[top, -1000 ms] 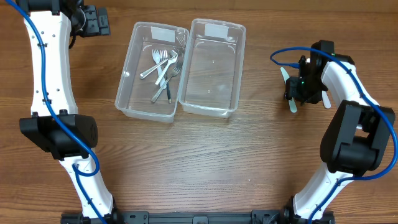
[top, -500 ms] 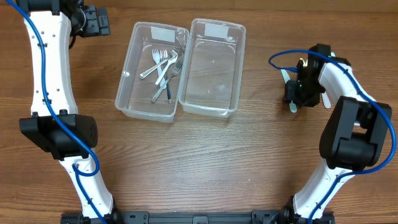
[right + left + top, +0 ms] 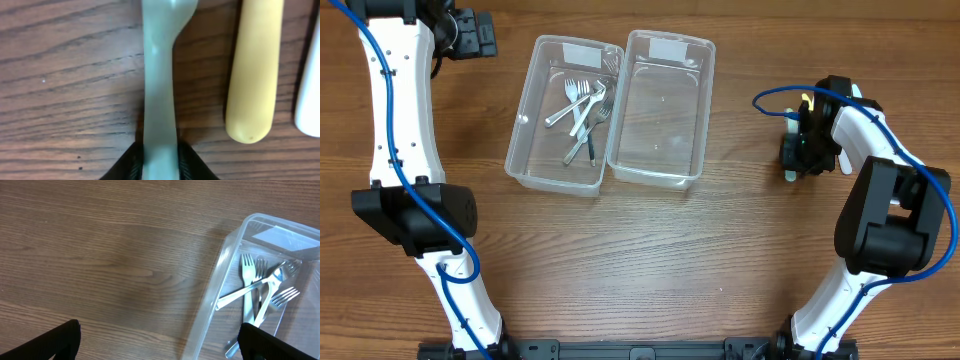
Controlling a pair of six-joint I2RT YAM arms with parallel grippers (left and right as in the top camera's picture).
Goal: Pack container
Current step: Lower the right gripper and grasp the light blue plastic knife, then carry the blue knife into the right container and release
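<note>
Two clear plastic containers stand side by side at the back of the table. The left container (image 3: 523,140) holds several metal forks (image 3: 584,108), also seen in the left wrist view (image 3: 256,291). The right container (image 3: 660,110) looks empty. My right gripper (image 3: 798,150) is right of the containers, low over the table. In the right wrist view it (image 3: 160,162) is shut on the handle of a pale green plastic utensil (image 3: 159,85) that lies on the wood. My left gripper (image 3: 470,35) is open and empty at the back left, its jaws (image 3: 160,345) wide apart.
A yellow handle (image 3: 255,75) lies just right of the green utensil, and a white utensil (image 3: 310,100) lies at the view's right edge. The white one also shows in the overhead view (image 3: 843,160). The left container's rim (image 3: 215,295) is near my left gripper.
My right gripper has shifted over the green utensil, turned and come down on it, so most of the utensil is now hidden from above. The left arm has not moved.
</note>
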